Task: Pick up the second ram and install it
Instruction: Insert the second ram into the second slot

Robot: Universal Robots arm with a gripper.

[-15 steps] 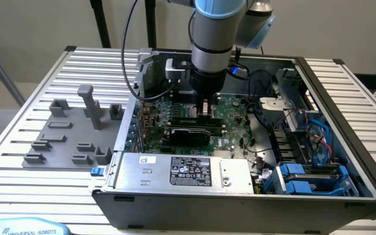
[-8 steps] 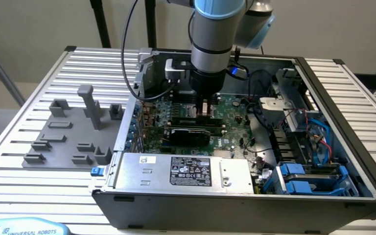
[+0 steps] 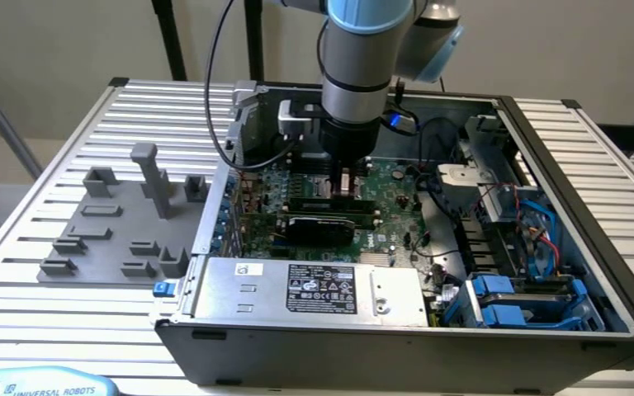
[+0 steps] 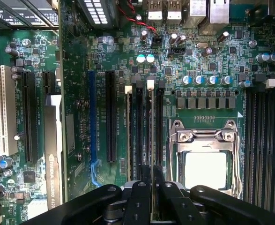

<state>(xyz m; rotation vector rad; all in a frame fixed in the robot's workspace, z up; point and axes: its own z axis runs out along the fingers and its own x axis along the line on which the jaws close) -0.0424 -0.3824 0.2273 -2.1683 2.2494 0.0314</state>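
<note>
The second ram (image 4: 152, 131) shows edge-on as a thin strip standing upright in a black memory slot beside the processor socket (image 4: 205, 161). My gripper (image 4: 152, 185) is shut on its near end, one black finger on each side. A white latch (image 4: 151, 84) sits at the stick's far end. Another thin stick (image 4: 129, 136) stands in a slot two rows over, also with a white latch. In the exterior view, my gripper (image 3: 345, 188) reaches straight down into the open computer case (image 3: 581, 206) over the green motherboard (image 3: 395, 202).
A black card (image 3: 317, 224) lies just in front of the gripper, with the silver power supply (image 3: 306, 289) nearer the camera. Cables and blue drive bays (image 3: 527, 301) crowd the exterior view's right. A grey fixture block (image 3: 119, 223) sits outside the case on the left.
</note>
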